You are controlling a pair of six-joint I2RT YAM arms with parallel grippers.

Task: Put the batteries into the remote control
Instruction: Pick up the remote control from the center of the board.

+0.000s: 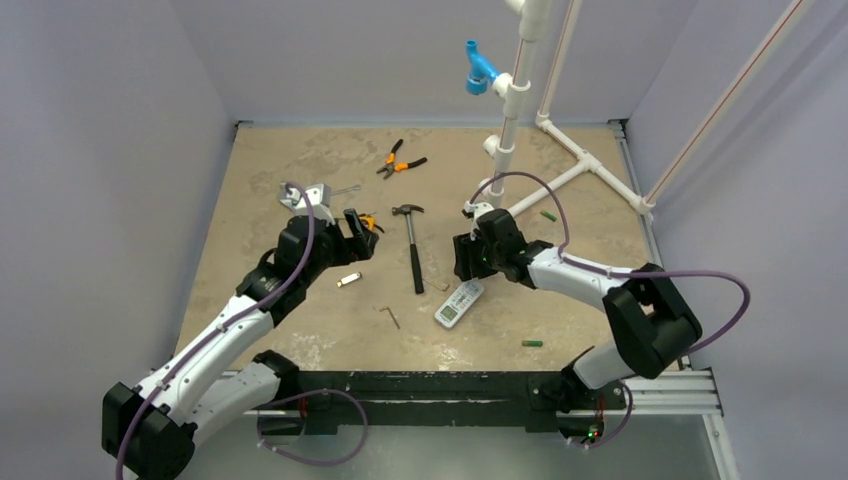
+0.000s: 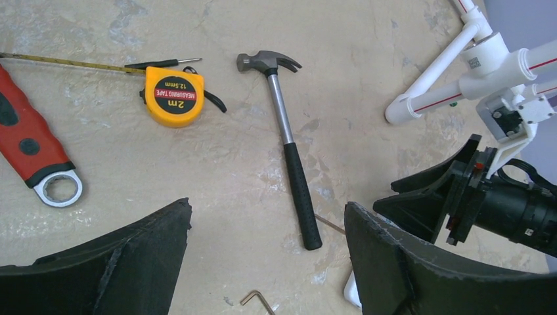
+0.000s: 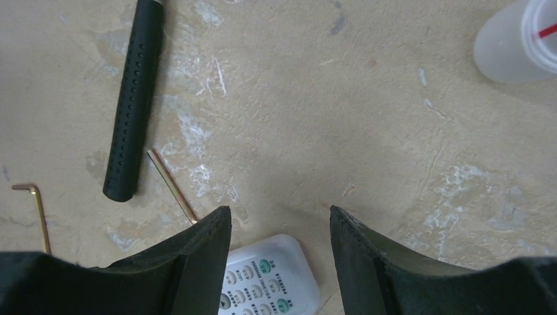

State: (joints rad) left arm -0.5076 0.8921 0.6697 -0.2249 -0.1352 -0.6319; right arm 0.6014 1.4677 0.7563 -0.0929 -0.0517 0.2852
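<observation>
The white remote control (image 1: pixel 460 302) lies face up on the table, right of the hammer. One green battery (image 1: pixel 548 214) lies near the white pipe frame. The other battery (image 1: pixel 532 343) lies near the front edge. My right gripper (image 1: pixel 466 268) hovers just behind the remote, open and empty. In the right wrist view the remote's button end (image 3: pixel 266 279) shows between and below the open right gripper (image 3: pixel 280 220). My left gripper (image 1: pixel 362 234) is open and empty, left of the hammer. In the left wrist view only a corner of the remote (image 2: pixel 351 293) shows beside the left gripper (image 2: pixel 266 220).
A hammer (image 1: pixel 412 250) lies between the grippers. A yellow tape measure (image 2: pixel 173 96) and a red wrench (image 2: pixel 33 147) lie left. A hex key (image 1: pixel 391 316), a silver clip (image 1: pixel 348 279), pliers (image 1: pixel 400 160) and a white pipe frame (image 1: pixel 560 165) are around.
</observation>
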